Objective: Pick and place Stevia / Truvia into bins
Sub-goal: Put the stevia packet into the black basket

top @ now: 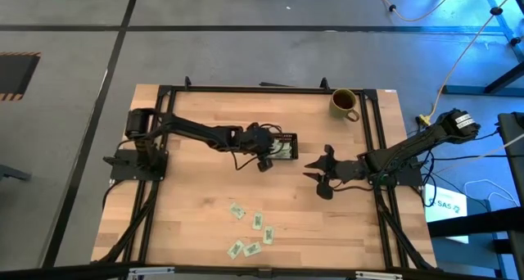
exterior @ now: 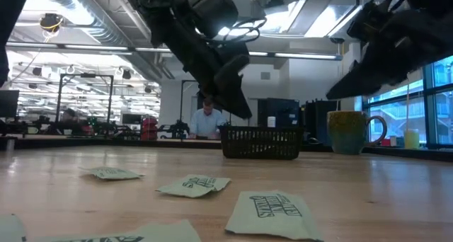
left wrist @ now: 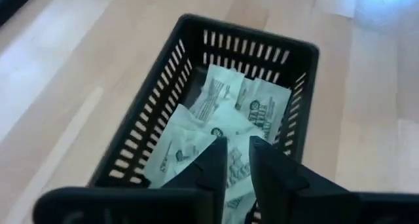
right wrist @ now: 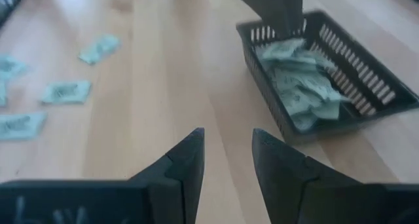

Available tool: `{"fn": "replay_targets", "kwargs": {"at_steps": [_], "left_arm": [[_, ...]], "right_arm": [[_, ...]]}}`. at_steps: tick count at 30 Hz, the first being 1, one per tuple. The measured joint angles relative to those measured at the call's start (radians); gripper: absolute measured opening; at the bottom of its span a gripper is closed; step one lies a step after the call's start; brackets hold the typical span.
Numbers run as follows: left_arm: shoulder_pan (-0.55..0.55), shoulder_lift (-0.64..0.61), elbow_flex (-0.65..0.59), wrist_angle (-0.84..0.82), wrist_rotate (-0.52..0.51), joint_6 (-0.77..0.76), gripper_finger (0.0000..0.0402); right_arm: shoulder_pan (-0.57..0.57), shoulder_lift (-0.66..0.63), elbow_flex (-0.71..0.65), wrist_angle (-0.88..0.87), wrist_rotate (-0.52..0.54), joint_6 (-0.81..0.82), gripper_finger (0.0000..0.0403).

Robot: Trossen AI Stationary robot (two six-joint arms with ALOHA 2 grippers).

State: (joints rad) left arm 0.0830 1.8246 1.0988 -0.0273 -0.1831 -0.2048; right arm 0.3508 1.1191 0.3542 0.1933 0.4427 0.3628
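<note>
The black slotted bin point(left wrist: 150, 112) stands on the table's far middle and holds several pale green and white Stevia packets point(left wrist: 226, 106). My left gripper point(left wrist: 239, 160) hangs over the bin's near end, tilted down. It is open by a narrow gap, with the packets lying below its fingertips. Several more packets point(top: 257, 221) lie flat on the wood near the table's front edge. My right gripper point(right wrist: 228, 152) is in motion to the right of the bin point(top: 293, 138), above the table, open and with nothing between its fingers.
An olive-yellow mug point(top: 345, 104) stands at the table's far right corner. Bare wood lies between the bin and the loose packets point(exterior: 195, 185). In the low view a person sits in the room behind the table.
</note>
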Motion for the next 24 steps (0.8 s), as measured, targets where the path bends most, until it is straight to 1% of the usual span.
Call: {"fn": "replay_targets", "kwargs": {"at_steps": [3,4,8,10,13,16,20,22,24], "left_arm": [[-0.016,-0.049,0.001,-0.036,-0.001,0.039,0.0064],[-0.028,-0.069,0.001,-0.056,-0.001,0.056,0.0064],[-0.095,-0.133,-0.009,-0.110,-0.026,0.087,0.0061],[-0.134,-0.164,-0.042,-0.089,-0.063,0.087,0.0058],[-0.197,-0.209,-0.122,-0.027,-0.123,0.065,0.0054],[-0.257,-0.261,-0.229,0.122,-0.175,0.053,0.0052],[-0.315,-0.323,-0.380,0.364,-0.257,0.060,0.0052],[-0.329,-0.364,-0.429,0.424,-0.304,0.090,0.0051],[-0.333,-0.399,-0.443,0.440,-0.326,0.094,0.0048]], "right_arm": [[0.000,0.000,0.000,0.080,-0.006,-0.015,0.0131],[0.000,0.000,0.000,0.111,-0.033,-0.040,0.0131],[0.001,0.000,0.001,0.246,-0.232,-0.205,0.0131],[0.001,0.000,0.020,0.252,-0.276,-0.235,0.0131],[0.010,0.017,0.083,0.194,-0.276,-0.269,0.0131],[0.030,0.088,0.167,0.129,-0.279,-0.328,0.0131],[0.060,0.252,0.302,0.102,-0.281,-0.404,0.0131],[0.077,0.349,0.370,0.096,-0.302,-0.437,0.0131],[0.093,0.429,0.429,0.088,-0.320,-0.453,0.0131]]}}
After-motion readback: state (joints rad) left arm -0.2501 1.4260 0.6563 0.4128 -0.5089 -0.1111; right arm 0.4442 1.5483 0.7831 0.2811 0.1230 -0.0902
